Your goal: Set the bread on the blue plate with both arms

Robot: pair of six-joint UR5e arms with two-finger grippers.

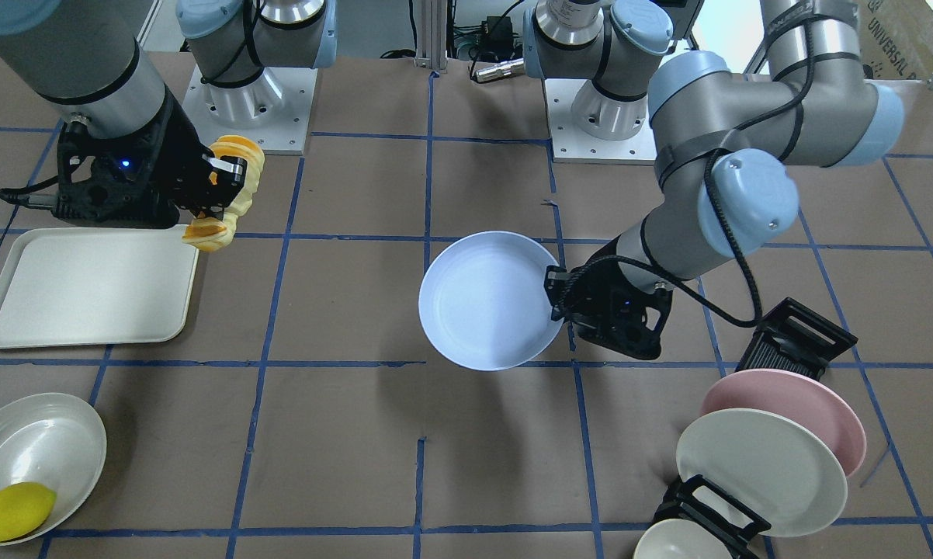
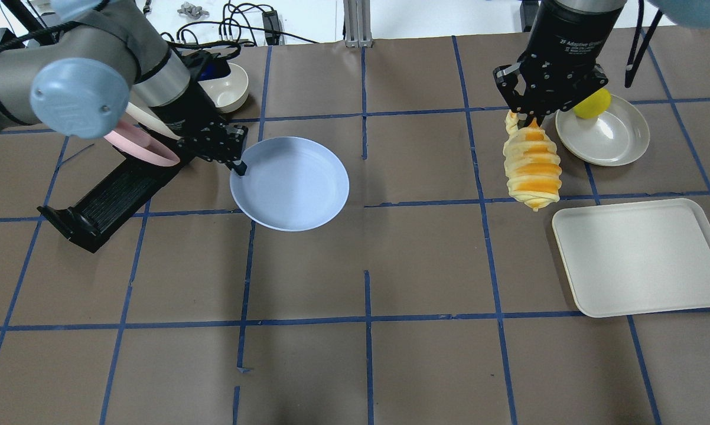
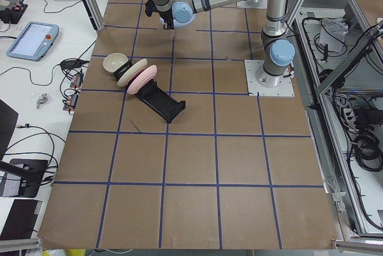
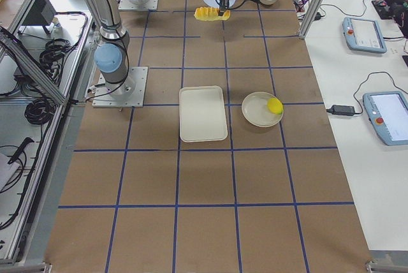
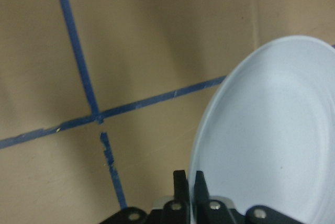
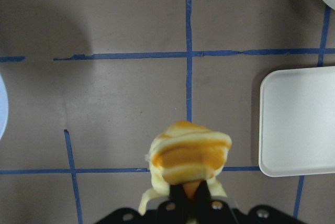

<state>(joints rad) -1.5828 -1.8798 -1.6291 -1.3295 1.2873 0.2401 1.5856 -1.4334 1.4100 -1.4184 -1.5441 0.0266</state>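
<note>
The bread, a ridged orange and cream roll, hangs from my right gripper, which is shut on its upper end and holds it in the air beside the cream tray. It also shows in the front view and the right wrist view. My left gripper is shut on the rim of the blue plate and holds it lifted over the table, casting a shadow in the front view. In the left wrist view the fingers pinch the plate's edge.
A cream tray lies on the right. A cream dish with a yellow lemon sits behind it. A black rack holds a pink plate and a cream plate; a small bowl stands behind.
</note>
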